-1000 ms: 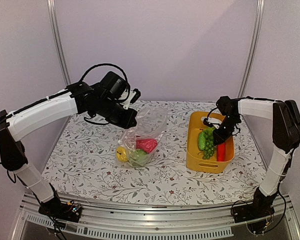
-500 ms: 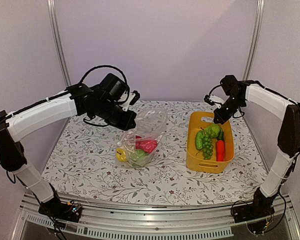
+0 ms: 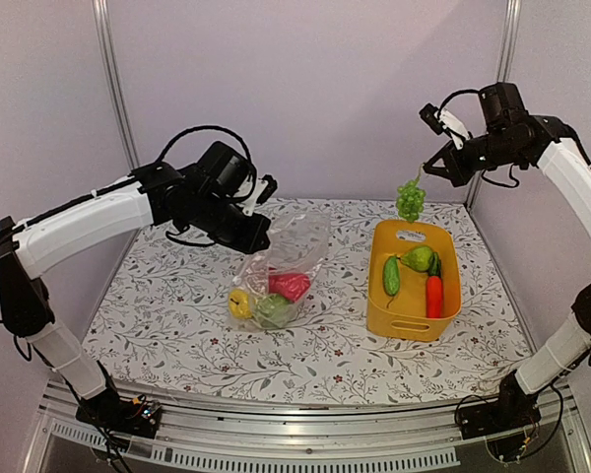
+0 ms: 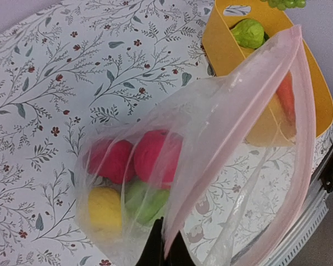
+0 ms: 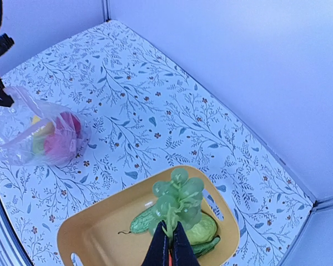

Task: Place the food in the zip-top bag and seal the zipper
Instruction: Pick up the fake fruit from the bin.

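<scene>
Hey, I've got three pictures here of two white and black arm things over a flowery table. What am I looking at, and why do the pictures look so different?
These are two robot arms fixed at the near edge of a table, each ending in a two-finger gripper. The wide picture comes from a fixed camera above and behind them. The other two come from small cameras on the wrists, so each looks down past its own fingers.

The left gripper is shut on the rim of a clear zip-top bag and holds it up. Inside lie a yellow piece, a green piece and red pieces.

The right gripper is shut on a green grape bunch, lifted above a yellow basket. The basket holds a cucumber, a pear and a carrot.
</scene>
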Robot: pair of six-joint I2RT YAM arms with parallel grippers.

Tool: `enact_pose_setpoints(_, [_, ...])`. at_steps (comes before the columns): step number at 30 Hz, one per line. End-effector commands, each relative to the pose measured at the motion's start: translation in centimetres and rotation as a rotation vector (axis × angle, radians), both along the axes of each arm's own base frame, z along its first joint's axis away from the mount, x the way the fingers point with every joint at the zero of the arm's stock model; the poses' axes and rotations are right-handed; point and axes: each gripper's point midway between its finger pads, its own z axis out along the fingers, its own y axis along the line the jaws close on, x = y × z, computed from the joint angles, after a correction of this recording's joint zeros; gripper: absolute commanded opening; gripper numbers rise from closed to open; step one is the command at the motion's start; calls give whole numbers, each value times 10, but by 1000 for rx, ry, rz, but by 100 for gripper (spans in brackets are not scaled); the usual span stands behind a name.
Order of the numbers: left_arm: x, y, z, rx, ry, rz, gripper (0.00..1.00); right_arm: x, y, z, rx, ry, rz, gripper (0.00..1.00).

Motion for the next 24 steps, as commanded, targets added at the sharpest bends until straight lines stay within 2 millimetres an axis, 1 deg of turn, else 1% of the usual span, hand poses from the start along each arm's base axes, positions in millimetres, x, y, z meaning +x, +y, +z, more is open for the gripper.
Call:
enact_pose_setpoints(1, [11,-4,4,-20,0,24,0,-20,24,78,149,-184,142,0])
enact_pose_setpoints(4, [12,-6,4,-22,5,29,0,-31,34,111,226,-253,210,0])
enact_pose_setpoints(5, [10,-9,4,-33,18,18,0,-37,37,121,256,-275,237,0])
enact_pose_setpoints(6, [8,-10,5,-35,19,15,0,-44,42,130,289,-291,274,0])
enact_pose_setpoints(8, [7,-11,7,-41,18,13,0,-64,50,151,358,-312,353,0])
enact_pose_setpoints(11, [5,-9,8,-44,17,17,0,-85,62,170,419,-317,446,0])
enact_pose_setpoints(14, [4,-10,11,-50,12,22,0,-92,73,174,462,-288,506,0])
enact_pose_setpoints(16, [4,-12,13,-59,7,21,0,-91,79,174,474,-270,524,0])
enact_pose_setpoints(19, [5,-14,16,-65,1,24,0,-85,86,170,481,-246,538,0])
enact_pose_setpoints(24, [3,-15,16,-67,3,24,0,-85,98,169,489,-235,567,0])
